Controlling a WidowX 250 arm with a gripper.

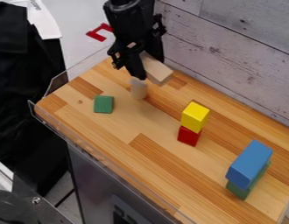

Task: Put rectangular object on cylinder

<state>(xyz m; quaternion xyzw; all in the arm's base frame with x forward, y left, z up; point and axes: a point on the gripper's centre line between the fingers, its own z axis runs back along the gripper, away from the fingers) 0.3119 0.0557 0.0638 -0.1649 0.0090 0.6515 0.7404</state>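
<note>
Camera view showed the claw (148, 67) grasping the pale rectangular wooden block (160, 73) over the back of the worktop (126, 131), its long axis slanting down rightward past the upright cylinder (139, 90), so placement probably needed leftward centring and levelling.
</note>
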